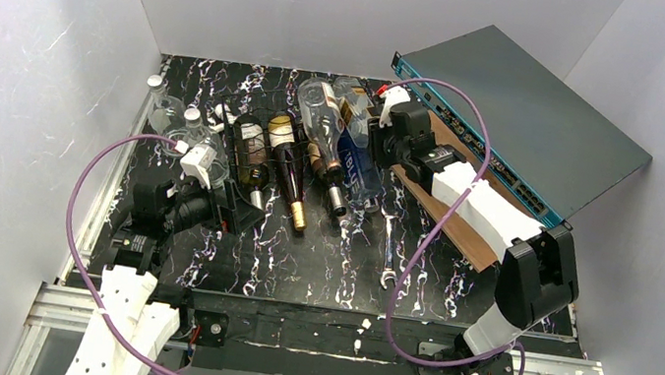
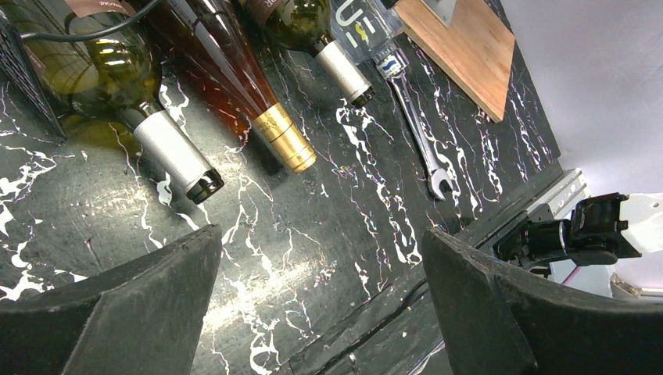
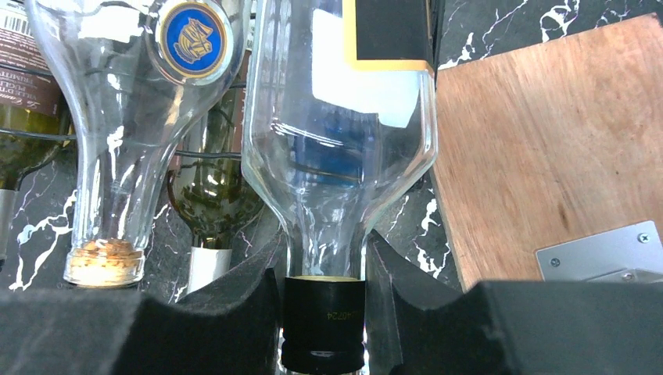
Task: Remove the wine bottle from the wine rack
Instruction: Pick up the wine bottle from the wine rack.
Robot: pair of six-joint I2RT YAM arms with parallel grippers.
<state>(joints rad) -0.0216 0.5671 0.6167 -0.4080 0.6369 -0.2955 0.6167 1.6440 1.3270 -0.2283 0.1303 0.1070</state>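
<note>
The right tool point(image 3: 324, 291) pinches the wine bottle point(image 3: 338, 148) by its thin neck; smooth glass, heavy, slippery, breakable; left tool point(image 2: 320, 301) wide open, empty.

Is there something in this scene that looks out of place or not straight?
Yes. A metal wrench lies loose on the marbled table; a tool seems odd here. Also, the flat grey box at the back right lies askew to the table's edges.
</note>
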